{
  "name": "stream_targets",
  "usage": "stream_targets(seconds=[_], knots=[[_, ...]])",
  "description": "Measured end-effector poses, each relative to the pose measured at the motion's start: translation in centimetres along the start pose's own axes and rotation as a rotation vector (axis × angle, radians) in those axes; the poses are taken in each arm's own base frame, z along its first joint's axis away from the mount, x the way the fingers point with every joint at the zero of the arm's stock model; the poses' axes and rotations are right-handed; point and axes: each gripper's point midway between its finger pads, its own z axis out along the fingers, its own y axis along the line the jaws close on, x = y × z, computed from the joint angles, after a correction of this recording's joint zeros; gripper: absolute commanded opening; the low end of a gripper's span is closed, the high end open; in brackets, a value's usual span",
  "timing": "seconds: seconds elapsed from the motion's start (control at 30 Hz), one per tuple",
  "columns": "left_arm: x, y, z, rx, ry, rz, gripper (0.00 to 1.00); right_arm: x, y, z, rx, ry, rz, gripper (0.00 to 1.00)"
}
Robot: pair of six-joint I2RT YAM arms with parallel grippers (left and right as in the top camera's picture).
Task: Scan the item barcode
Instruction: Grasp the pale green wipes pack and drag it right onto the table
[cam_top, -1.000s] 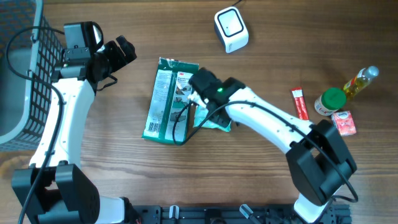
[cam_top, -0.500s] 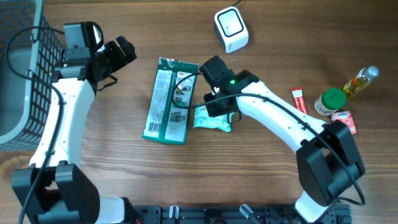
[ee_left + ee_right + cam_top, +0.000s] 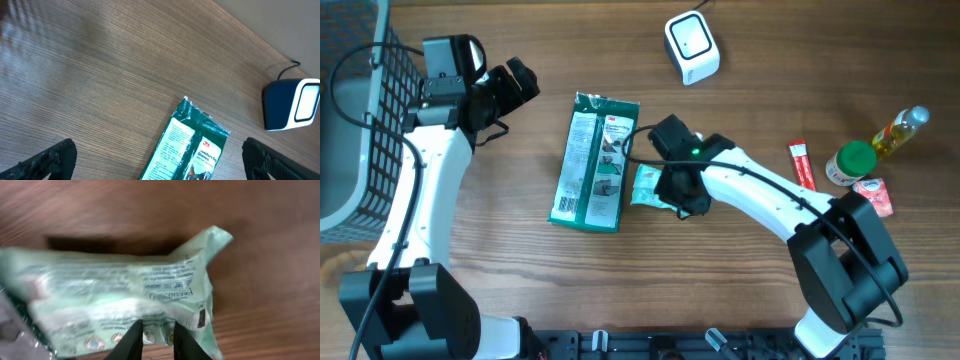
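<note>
The pale green packet (image 3: 642, 185) lies on the worktop (image 3: 770, 110), just beside the green glove pack (image 3: 595, 160). My right gripper (image 3: 157, 327) has its jaws drawn narrow onto the packet's edge, which I judge a pinch and not yet a lift. The scanner (image 3: 692, 45) sits well apart, toward the far side. So the grasp looks about made, while carrying the packet over and showing its barcode are left. My left gripper (image 3: 510, 85) hovers aside with jaws wide, holding nothing.

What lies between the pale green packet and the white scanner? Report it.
Nothing visible. The right pincer pinches the pale green packet, and bare table runs from it up to the white scanner. The green glove pack lies off to the left, outside that path.
</note>
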Motion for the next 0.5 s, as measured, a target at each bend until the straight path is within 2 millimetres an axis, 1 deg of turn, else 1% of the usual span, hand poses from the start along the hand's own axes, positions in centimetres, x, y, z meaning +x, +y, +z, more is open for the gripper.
stream_targets(seconds=[0.07, 0.13, 0.23, 0.27, 0.33, 0.43, 0.5], knots=[[0.0, 0.0, 0.0, 0.000, 0.000, 0.000, 1.00, 0.2, -0.3, 0.1, -0.003, -0.004, 0.070, 0.20], [0.0, 0.0, 0.0, 0.000, 0.000, 0.000, 1.00, 0.1, -0.7, 0.1, 0.012, -0.018, 0.100, 0.19], [0.0, 0.0, 0.0, 0.000, 0.000, 0.000, 1.00, -0.5, -1.1, 0.1, 0.034, -0.057, 0.096, 0.20], [0.0, 0.0, 0.0, 0.000, 0.000, 0.000, 1.00, -0.6, -1.2, 0.0, 0.038, -0.064, 0.088, 0.22], [0.0, 0.0, 0.0, 0.000, 0.000, 0.000, 1.00, -0.7, -1.3, 0.0, 0.040, -0.065, 0.054, 0.31], [0.0, 0.0, 0.0, 0.000, 0.000, 0.000, 1.00, -0.8, -1.5, -0.3, 0.055, -0.057, -0.009, 0.38], [0.0, 0.0, 0.0, 0.000, 0.000, 0.000, 1.00, -1.2, -1.4, -1.2, 0.064, -0.045, -0.060, 0.48]])
